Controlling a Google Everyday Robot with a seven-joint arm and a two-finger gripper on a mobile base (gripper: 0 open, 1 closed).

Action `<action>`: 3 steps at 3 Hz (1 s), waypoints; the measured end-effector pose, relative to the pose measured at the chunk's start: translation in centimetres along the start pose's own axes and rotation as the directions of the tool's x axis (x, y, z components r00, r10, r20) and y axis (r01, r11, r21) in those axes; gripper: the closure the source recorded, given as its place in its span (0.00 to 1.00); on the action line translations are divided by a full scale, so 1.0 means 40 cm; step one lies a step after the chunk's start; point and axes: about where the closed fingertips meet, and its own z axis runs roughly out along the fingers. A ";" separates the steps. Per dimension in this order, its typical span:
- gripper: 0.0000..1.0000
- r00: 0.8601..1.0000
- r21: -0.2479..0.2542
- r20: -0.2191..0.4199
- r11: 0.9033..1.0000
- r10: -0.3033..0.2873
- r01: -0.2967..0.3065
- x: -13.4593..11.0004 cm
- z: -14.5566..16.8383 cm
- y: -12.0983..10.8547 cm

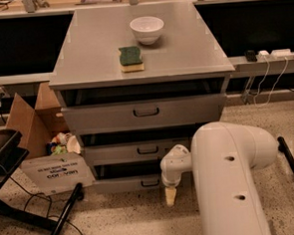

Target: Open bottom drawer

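The bottom drawer is the lowest, shortest grey front of the cabinet, with a small dark pull handle. It stands slightly out, with a dark gap above it. My gripper hangs from the white arm just right of that handle and a little in front of the drawer front, pointing down at the floor. Above are the medium drawer and the tall top drawer.
A white bowl and a green sponge sit on the cabinet top. An open cardboard box with a white printed side lies at the left. A black stand's legs cross the floor at the lower left.
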 end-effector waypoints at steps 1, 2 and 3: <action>0.00 0.999 0.003 -0.038 1.000 -0.002 0.002 -0.014 0.064 -0.057; 0.00 0.997 -0.010 -0.079 1.000 0.027 -0.028 -0.006 0.120 -0.088; 0.19 0.990 -0.022 -0.106 0.996 0.088 -0.091 0.033 0.151 -0.072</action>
